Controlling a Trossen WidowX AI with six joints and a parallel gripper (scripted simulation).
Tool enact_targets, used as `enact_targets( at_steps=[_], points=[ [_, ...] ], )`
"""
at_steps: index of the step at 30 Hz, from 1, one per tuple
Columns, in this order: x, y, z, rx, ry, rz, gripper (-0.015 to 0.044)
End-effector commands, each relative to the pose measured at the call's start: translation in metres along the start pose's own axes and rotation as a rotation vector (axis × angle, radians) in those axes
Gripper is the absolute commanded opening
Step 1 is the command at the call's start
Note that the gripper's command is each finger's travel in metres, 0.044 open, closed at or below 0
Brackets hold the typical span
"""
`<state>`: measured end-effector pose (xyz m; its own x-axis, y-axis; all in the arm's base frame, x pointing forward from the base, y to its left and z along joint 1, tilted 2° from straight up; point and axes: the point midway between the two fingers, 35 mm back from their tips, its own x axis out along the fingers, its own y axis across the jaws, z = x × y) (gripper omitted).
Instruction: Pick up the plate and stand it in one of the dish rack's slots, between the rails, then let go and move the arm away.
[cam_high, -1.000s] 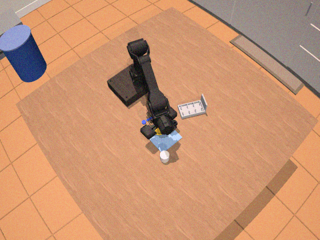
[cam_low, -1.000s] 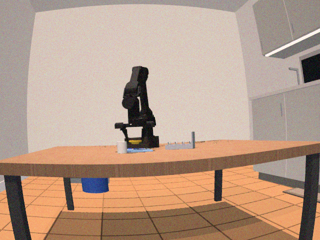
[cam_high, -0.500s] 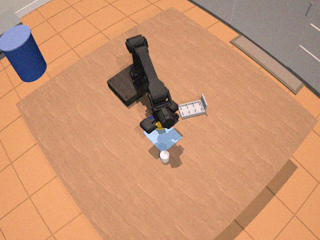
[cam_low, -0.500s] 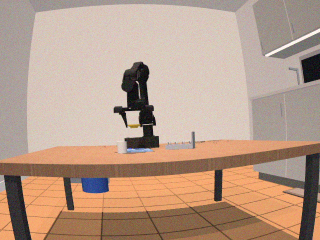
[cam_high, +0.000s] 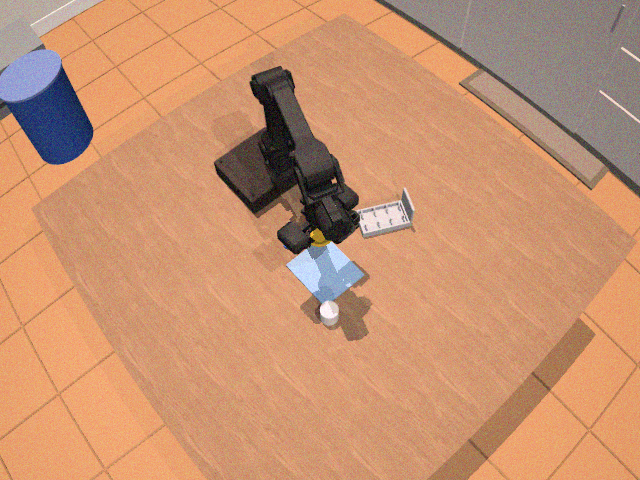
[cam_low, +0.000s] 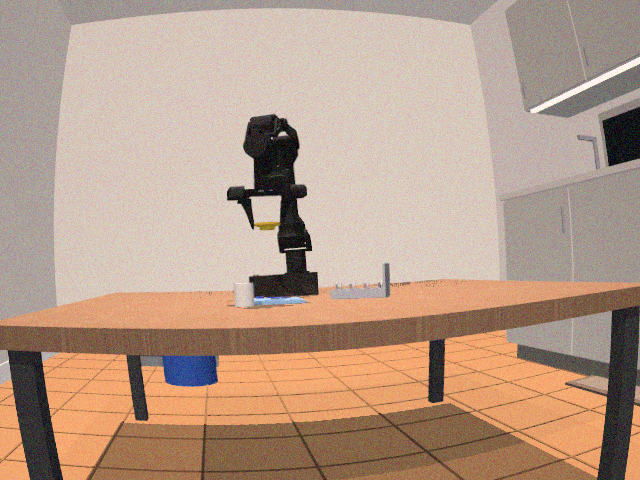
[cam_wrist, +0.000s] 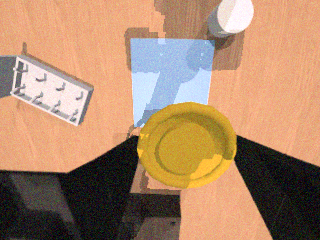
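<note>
Yellow plate (cam_wrist: 187, 144) hangs flat, clamped across its rim in the gripper (cam_low: 267, 225), well above and beside the dish rack (cam_low: 360, 290); its slots apparently lie off to the plate's side.

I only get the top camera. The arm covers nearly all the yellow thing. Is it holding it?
Observer: Yes. From the wrist camera, the gripper is shut on the plate, one finger on each side.
Operator: Is it lying flat?
Observer: Flat, face up. The side camera shows it edge-on, level, high above the table.
Operator: Does the rack have sticks?
Observer: Yes, the side camera shows small pegs standing up along the rack, with a tall end wall.
</note>
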<state>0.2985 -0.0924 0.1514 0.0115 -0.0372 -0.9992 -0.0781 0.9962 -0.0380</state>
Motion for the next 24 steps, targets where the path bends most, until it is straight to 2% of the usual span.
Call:
enact_targets(
  at_steps=[1, 17, 24],
  points=[
    [-0.008, 0.0, 0.0, 0.006, -0.001, -0.003, 0.0],
    [-0.007, 0.12, -0.033, 0.479, 0.003, 0.006, 0.0],
    [-0.007, 0.125, -0.035, 0.5, 0.003, 0.007, 0.0]
  ],
)
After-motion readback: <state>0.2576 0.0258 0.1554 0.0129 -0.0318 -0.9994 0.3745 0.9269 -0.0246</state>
